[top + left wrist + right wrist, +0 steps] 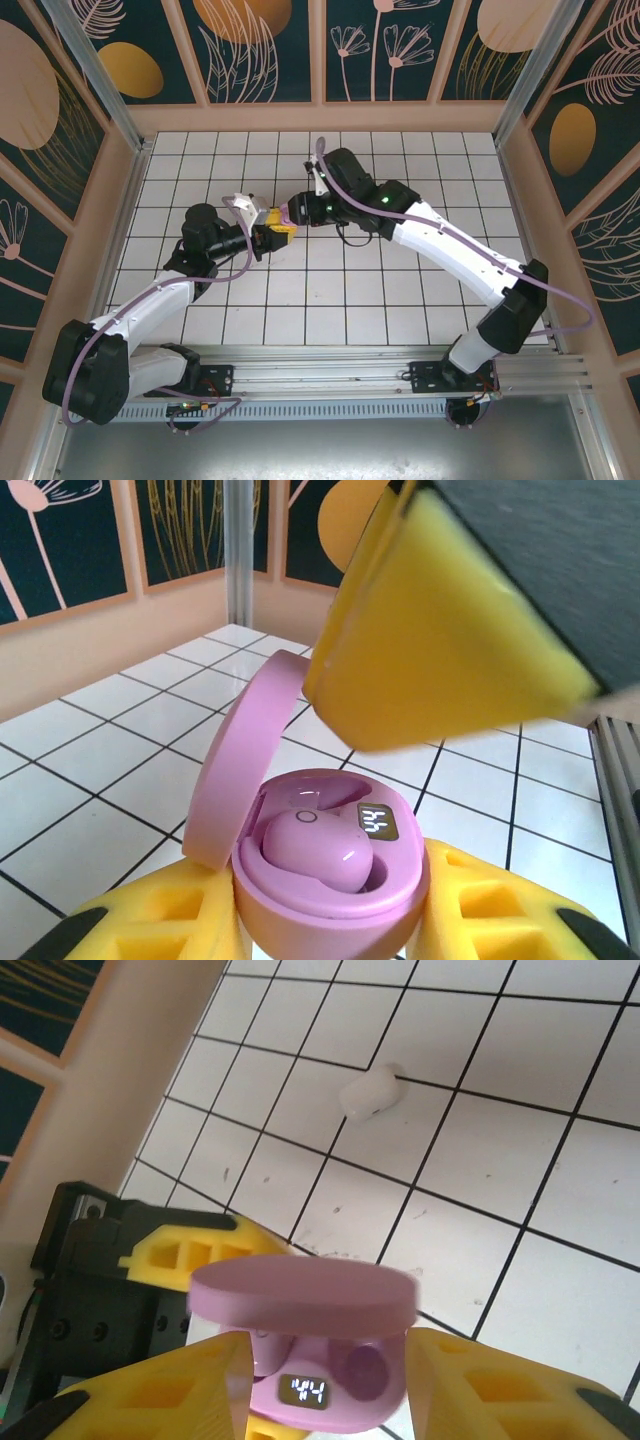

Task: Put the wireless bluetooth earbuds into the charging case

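The pink charging case (330,900) is held above the tiles with its lid (240,770) swung open, and my left gripper (330,925) is shut on its body. One pink earbud (315,848) sits in the case beside a lit display (375,822). My right gripper (325,1380) is open, its yellow fingers (170,1385) either side of the case (330,1390) below the lid (300,1295). One right finger (430,630) hangs just above the case. From above, the left gripper (270,232) and the right gripper (297,212) meet at the case (288,213) mid-table.
A small white oblong object (370,1093) lies on the white tiled floor (520,1170) beyond the case. Peach walls (330,118) and metal posts (238,550) ring the tiles. A metal rail (340,365) carries the arm bases at the near edge.
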You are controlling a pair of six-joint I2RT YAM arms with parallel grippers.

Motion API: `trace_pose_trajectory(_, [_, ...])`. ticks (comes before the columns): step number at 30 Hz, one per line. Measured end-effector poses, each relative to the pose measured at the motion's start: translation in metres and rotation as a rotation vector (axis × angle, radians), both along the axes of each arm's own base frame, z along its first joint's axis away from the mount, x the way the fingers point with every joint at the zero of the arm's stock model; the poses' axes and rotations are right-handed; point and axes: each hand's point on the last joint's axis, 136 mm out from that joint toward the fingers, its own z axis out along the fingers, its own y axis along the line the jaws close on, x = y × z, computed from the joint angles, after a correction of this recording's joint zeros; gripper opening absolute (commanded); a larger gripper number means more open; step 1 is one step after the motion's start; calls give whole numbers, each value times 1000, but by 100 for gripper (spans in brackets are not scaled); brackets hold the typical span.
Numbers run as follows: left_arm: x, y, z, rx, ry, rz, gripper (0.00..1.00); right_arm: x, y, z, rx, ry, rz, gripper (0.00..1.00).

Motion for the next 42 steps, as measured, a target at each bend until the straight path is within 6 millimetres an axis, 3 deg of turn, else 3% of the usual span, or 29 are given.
trace_pose_trajectory(18, [-1,-7,5,-68,54,-45,0,8,-13,4,69,-1,-28,44])
trace_pose_trajectory(28, [-1,-14,-2,-116,152,-97,0,4,-29,25,121,-51,-50,44])
trace_pose_trajectory(37, [-2,-16,0,-142,180,-114,0,-7,-36,20,139,-59,-5,23])
trace_pose_trajectory(42, [-2,-16,4,-151,179,-121,0,-22,-32,6,140,-20,58,23])
